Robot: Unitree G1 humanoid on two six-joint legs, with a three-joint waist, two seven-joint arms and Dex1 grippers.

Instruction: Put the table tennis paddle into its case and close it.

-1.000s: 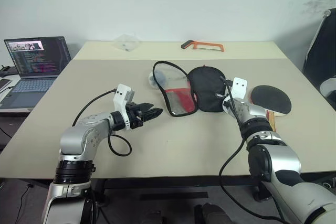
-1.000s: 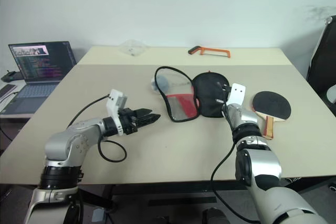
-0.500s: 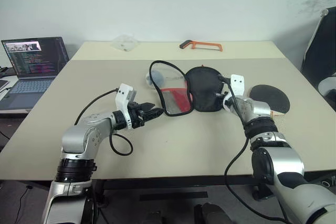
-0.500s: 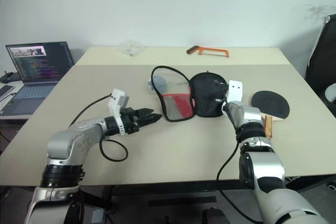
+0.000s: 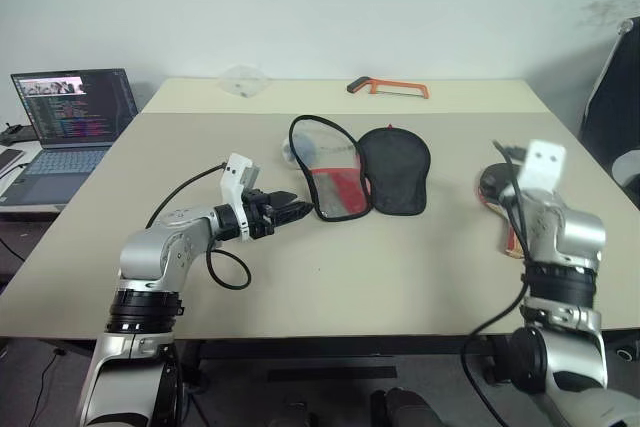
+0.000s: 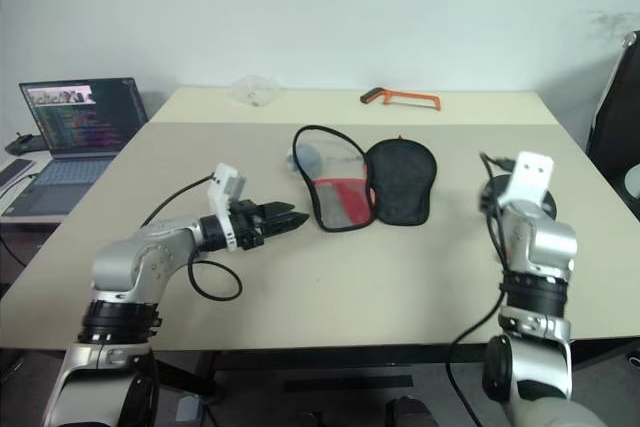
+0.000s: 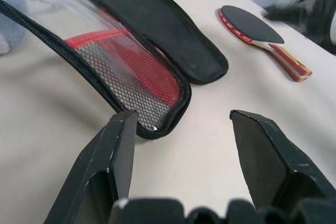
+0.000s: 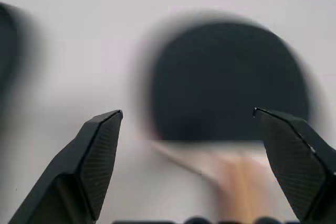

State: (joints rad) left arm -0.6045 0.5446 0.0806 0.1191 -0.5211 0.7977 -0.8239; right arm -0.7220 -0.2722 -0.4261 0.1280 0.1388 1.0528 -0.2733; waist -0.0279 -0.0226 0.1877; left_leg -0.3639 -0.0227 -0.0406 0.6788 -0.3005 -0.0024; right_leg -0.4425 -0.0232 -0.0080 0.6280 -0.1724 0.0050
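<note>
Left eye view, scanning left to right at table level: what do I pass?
Laptop → left end effector → opened case → table tennis paddle → right end effector's wrist.

A plain pale wall [image 5: 320, 7] is running behind a wide beige table [image 5: 380, 267]. An open laptop [image 5: 72, 112] is glowing on a side desk at the left, and a dark chair [image 5: 612, 97] is standing at the right edge.

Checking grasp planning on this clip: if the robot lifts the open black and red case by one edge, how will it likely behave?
The case is probably semi-rigid: its open halves keep their shape on the table. Its mesh half would likely bend only a little. It looks light and unlikely to roll.
</note>
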